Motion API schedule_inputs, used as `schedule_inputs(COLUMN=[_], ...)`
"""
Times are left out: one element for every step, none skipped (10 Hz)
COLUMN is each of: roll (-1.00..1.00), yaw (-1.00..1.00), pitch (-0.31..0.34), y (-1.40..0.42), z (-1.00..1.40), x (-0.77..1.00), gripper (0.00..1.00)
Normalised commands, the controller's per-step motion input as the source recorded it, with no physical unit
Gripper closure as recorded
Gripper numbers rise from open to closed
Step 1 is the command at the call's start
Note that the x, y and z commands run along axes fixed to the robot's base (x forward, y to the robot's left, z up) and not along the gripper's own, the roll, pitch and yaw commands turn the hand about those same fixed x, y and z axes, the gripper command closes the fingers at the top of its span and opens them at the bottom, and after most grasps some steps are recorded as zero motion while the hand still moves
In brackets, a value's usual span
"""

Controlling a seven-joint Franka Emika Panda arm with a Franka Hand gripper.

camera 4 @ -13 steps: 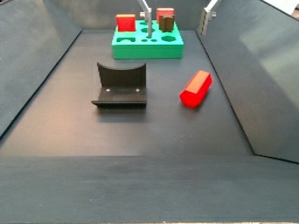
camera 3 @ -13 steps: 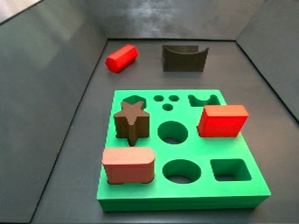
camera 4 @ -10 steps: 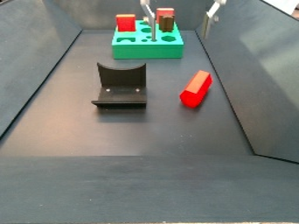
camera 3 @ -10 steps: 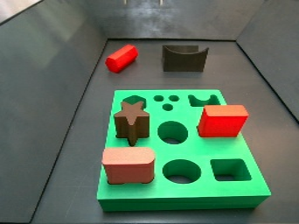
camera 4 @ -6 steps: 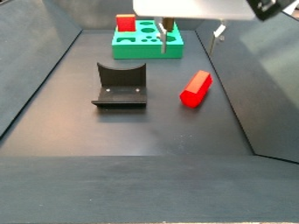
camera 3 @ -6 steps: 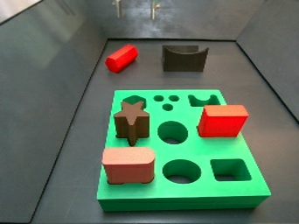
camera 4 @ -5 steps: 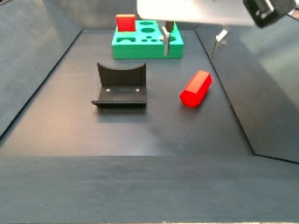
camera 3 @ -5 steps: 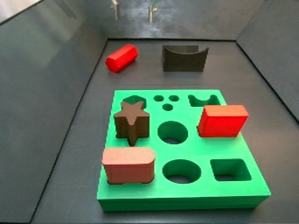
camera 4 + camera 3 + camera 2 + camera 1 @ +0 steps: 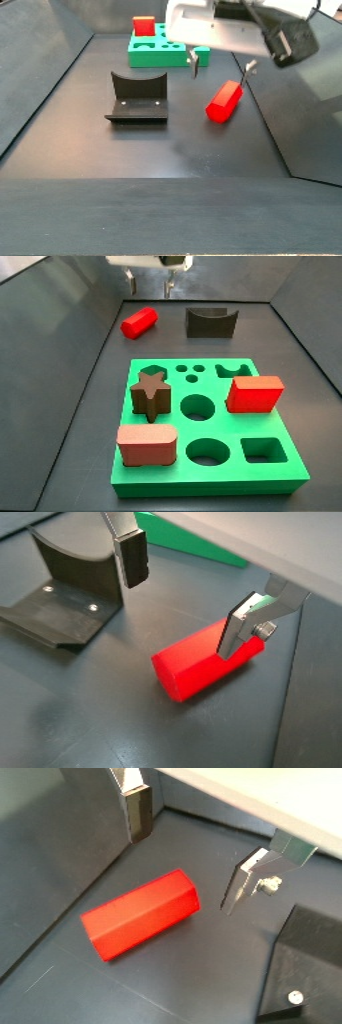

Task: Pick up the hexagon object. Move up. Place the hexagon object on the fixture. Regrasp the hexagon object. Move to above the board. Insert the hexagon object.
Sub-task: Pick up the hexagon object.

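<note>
Hexagon object lies on the floor beneath the spread, empty claw

No text, label, brand, number or sign can be read in any of the views. The gripper, hanging with its jaws apart above the hexagon object, carries no legible marking. The board and the fixture bear plain surfaces too.
</note>
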Motion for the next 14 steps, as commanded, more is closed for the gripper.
schedule_inputs(roll=[0.05,0.06,0.07,0.07,0.08,0.09,0.08,0.07,0.0,0.0,0.0,0.0,0.0,0.0], yaw=[-0.41,-0.37,-0.36,-0.36,-0.35,-0.35,-0.33,-0.3,-0.21,0.0,0.0,0.0,0.0,0.0], pitch=[-0.09,-0.077,-0.083,-0.09,-0.116,-0.127,-0.126,-0.147,-0.114,-0.01,0.0,0.0,0.0,0.0], y=[0.0,0.0,0.0,0.0,0.0,0.0,0.0,0.0,0.0,0.0,0.0,0.0,0.0,0.0], z=[-0.59,-0.58,-0.58,-0.57,-0.6,-0.63,-0.65,-0.68,-0.46,0.0,0.0,0.0,0.0,0.0], x=[-0.09,-0.06,-0.05,-0.01,0.0,-0.02,-0.02,-0.08,-0.1,0.0,0.0,0.0,0.0,0.0], gripper=[0.0,0.0,0.0,0.0,0.0,0.0,0.0,0.0,0.0,0.0,0.0,1.0,1.0,1.0])
